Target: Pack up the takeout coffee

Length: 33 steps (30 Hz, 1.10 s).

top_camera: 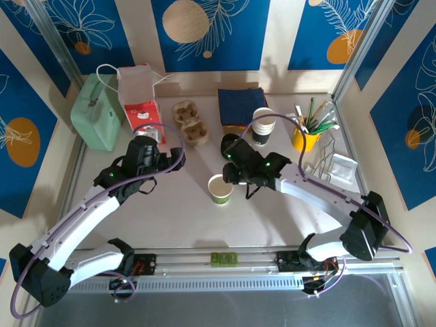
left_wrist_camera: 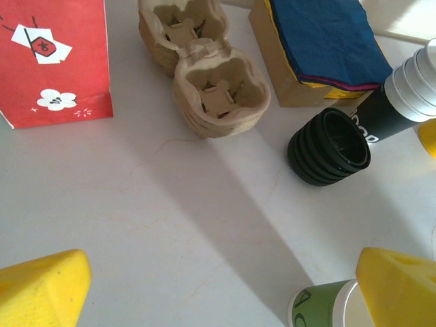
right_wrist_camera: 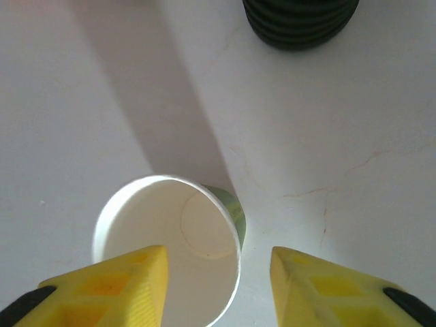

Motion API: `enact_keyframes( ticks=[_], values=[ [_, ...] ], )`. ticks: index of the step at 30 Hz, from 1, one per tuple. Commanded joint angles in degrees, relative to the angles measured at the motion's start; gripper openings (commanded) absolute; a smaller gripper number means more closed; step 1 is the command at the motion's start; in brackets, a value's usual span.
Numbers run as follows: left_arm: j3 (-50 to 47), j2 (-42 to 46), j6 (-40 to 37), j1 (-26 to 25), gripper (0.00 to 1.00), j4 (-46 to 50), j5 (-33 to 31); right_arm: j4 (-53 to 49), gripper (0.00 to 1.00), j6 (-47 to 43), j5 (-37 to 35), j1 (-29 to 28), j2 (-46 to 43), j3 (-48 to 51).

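Note:
The takeout coffee cup (top_camera: 220, 189) is a small green paper cup with a white rim, standing upright and empty at mid-table with no lid on it. My right gripper (right_wrist_camera: 218, 279) hangs open right over it, one finger above the inside, the other outside, the near wall between them untouched. The right gripper (top_camera: 230, 178) sits just right of the cup. A stack of black lids (top_camera: 230, 144) (right_wrist_camera: 300, 20) stands behind it. My left gripper (left_wrist_camera: 221, 286) is open over bare table, left of the cup (left_wrist_camera: 320, 306) and well short of the lids (left_wrist_camera: 329, 146).
At the back stand a red paper bag (top_camera: 139, 102), cardboard cup carriers (top_camera: 191, 122), a mint green box (top_camera: 95, 112), blue napkins on a brown box (top_camera: 242, 105), a tall cup stack (top_camera: 263, 126), a yellow cup of sticks (top_camera: 306, 136) and a wire rack (top_camera: 334, 163).

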State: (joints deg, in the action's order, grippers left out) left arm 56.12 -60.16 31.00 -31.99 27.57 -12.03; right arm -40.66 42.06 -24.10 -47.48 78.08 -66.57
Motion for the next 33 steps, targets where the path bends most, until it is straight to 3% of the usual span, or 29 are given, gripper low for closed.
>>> enact_keyframes(
  ticks=[1,13,18,29,33],
  values=[
    [3.6,-2.2,-0.7,0.3,0.99,1.8,1.6,-4.7,0.47,0.0,-1.9,1.3,-3.3,-3.4],
    [12.6,-12.3,-1.9,0.0,0.99,1.4,7.5,-2.1,0.54,-3.6,-2.0,9.1,-16.6,6.3],
    [16.9,-18.6,-0.9,-1.1,0.98,0.0,10.2,1.0,0.64,-5.8,-1.3,13.1,-23.1,13.7],
    [32.3,-36.8,1.4,-1.5,0.97,4.9,16.6,3.8,0.64,-8.4,0.6,24.0,-30.3,26.5],
    [39.7,-43.8,1.2,-2.1,0.89,9.7,14.6,7.4,0.64,-7.5,2.6,27.0,-31.3,31.7]
  ],
)
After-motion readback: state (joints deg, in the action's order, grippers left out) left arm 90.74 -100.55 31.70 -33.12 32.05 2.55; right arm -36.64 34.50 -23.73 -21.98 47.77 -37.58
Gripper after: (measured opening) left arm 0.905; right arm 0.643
